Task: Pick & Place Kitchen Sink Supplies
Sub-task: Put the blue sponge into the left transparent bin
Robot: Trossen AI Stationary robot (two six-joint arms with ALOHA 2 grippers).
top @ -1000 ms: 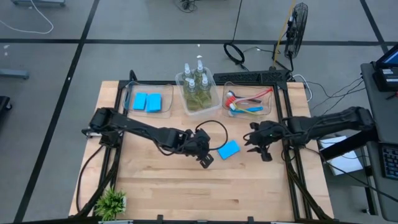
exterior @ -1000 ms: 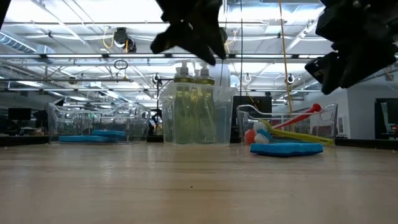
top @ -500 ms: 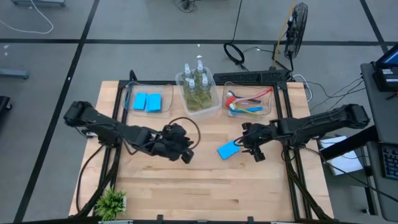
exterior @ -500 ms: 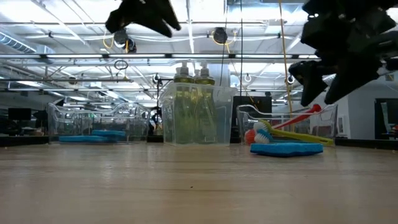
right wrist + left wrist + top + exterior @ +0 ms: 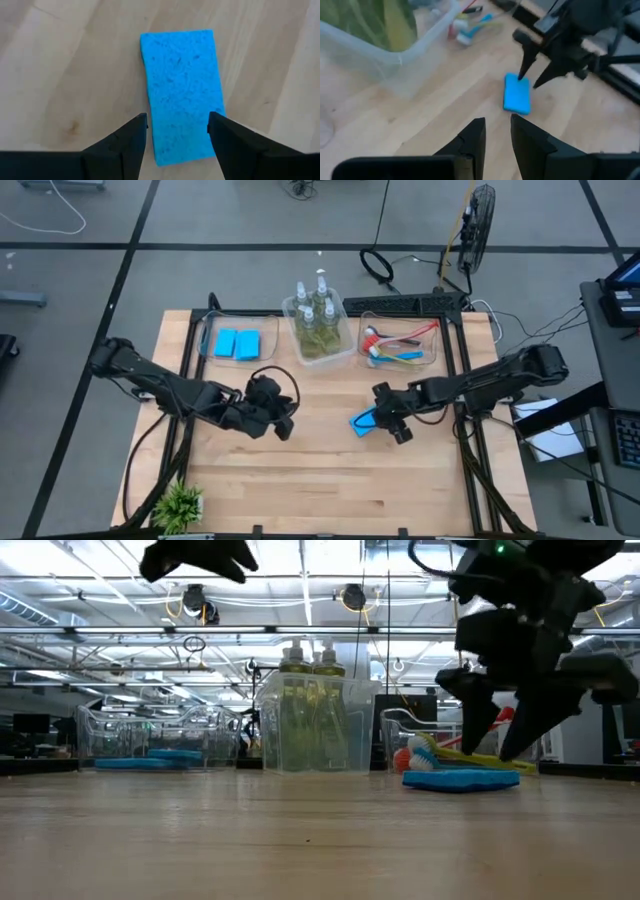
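The right gripper hangs directly over the loose blue sponge with its jaws spread, one finger to each long side, and nothing is pinched yet. The main risk is in the descent: the spread looks slightly narrower than the sponge, so going straight down could land a fingertip on top of the foam rather than beside it, squashing or skidding it across the smooth wooden table. A soft sponge may also buckle or twist when squeezed across its width, and a grip taken near one end could let it droop or slip out in transit. The sponge lies flat on the table, right of centre, in front of the clear bin of brushes and well apart from the bin that already holds two blue sponges. In the high view its long axis runs diagonally, one end toward the front left and the other toward the rear right, though most of it is hidden there beneath the gripper, so the exact angle is uncertain. In the right wrist view, the long axis runs straight away from the camera, between the fingers. The left gripper waits above the table left of centre, its jaws slightly parted and empty.
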